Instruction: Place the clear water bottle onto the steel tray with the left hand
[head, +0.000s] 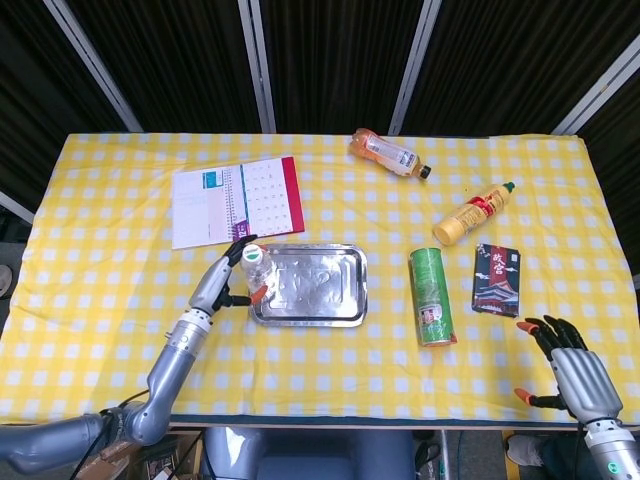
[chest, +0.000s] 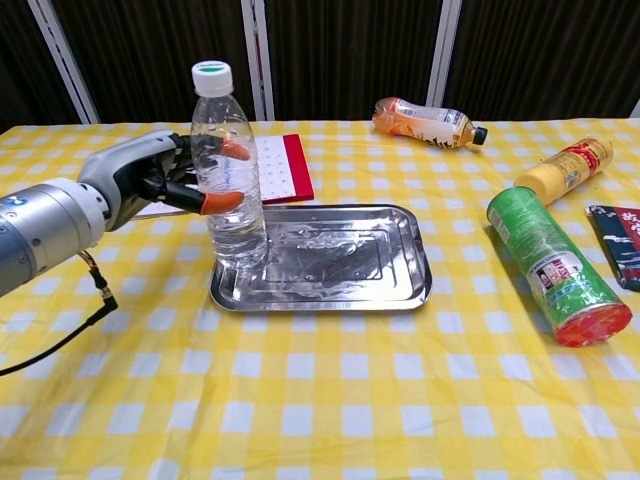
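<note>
The clear water bottle (chest: 228, 175) stands upright at the left end of the steel tray (chest: 390, 290), its base on or just over the tray's left rim; the chest view does not settle whether it rests fully on the tray floor. The left robot hand (chest: 160, 175) wraps it from the left at mid-height, orange-tipped fingers (chest: 222, 203) curled around the front and back of the body, a side grip that keeps the tall, narrow bottle vertical and leaves its base free to sit flat. In the head view the white cap (head: 252, 254) sits just at the tray's left edge (head: 262, 312), which suggests the placing is not yet secure. The bottle looks partly filled with water, cap on; the tray holds nothing else. The right robot hand (head: 568, 365) hangs off the counter's near right corner, fingers spread and holding nothing. Elsewhere on the checked counter (chest: 330, 400) lie a calendar (head: 237, 200), a green can (chest: 545, 265) on its side, two drink bottles and a dark packet (head: 497, 279)
</note>
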